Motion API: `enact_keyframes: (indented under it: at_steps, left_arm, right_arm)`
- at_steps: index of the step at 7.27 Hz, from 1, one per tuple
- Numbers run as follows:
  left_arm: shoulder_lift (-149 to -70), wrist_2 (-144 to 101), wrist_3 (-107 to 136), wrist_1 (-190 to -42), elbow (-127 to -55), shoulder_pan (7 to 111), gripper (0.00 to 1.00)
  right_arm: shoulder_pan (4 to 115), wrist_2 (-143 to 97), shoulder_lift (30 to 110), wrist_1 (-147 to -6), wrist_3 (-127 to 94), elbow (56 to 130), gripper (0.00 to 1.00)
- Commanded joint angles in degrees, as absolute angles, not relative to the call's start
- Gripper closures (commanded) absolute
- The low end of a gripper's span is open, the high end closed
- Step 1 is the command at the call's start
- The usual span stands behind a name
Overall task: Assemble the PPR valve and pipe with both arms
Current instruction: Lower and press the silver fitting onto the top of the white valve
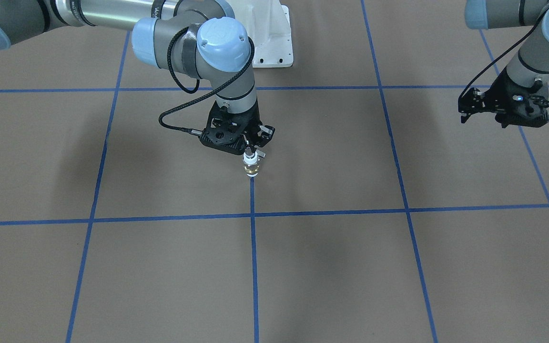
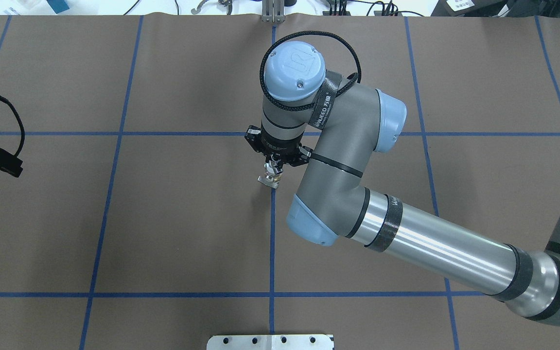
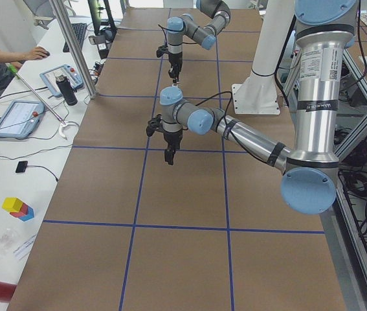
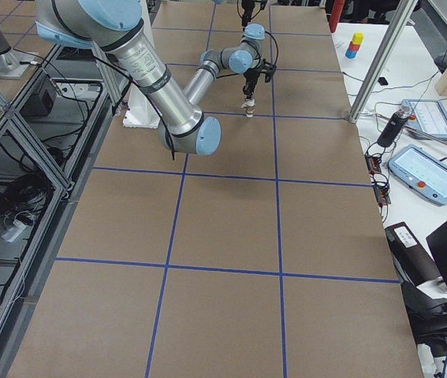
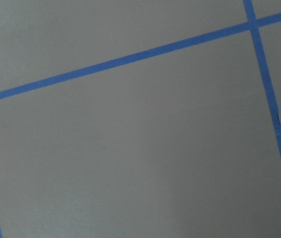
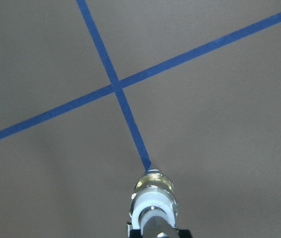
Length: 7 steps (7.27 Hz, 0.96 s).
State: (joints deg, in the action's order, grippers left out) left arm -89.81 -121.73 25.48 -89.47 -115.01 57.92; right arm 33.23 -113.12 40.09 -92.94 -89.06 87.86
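One camera faces me from across the table (image 1: 398,267) and looks steeply down, with the valve (image 1: 251,164) mid-frame and my base (image 1: 274,45) beyond it at the top. Another sits behind my shoulders and looks forward and down on the valve from the opposite side. Two more look along the table from its ends, where the valve shows small. My right wrist camera looks down close over the valve. My left wrist camera sees only table and tape (image 5: 130,57).

A "UR" logo marks the joint cap (image 2: 292,68) of the right arm (image 2: 430,243); lettering on the strap (image 2: 327,101) beside it is unreadable.
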Motion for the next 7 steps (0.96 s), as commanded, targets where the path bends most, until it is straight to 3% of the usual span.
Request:
enact_keyframes:
  at_steps: [1, 3, 4, 5, 7]
  left_arm:
    - [-89.7, -121.7, 25.6, -89.5, -115.0, 57.9, 0.0]
    - [-89.7, -121.7, 25.6, -89.5, -115.1, 57.9, 0.0]
    - [-89.7, -121.8, 25.7, -89.5, -115.2, 57.9, 0.0]
    - [-89.7, -121.7, 25.8, -89.5, -115.3, 57.9, 0.0]
    - [-89.7, -121.8, 25.8, -89.5, -115.2, 57.9, 0.0]
  right_arm:
    - [33.2, -112.9, 40.1, -92.9, -89.0, 87.8, 1.0]
    - [33.2, -112.7, 40.2, -92.9, -89.1, 87.8, 1.0]
    - [33.2, -112.8, 40.2, -92.9, -89.1, 87.8, 0.88]
    - [33.2, -112.8, 40.3, -92.9, -89.0, 87.8, 0.63]
    - [33.2, -112.8, 40.3, -92.9, -88.8, 87.8, 0.41]
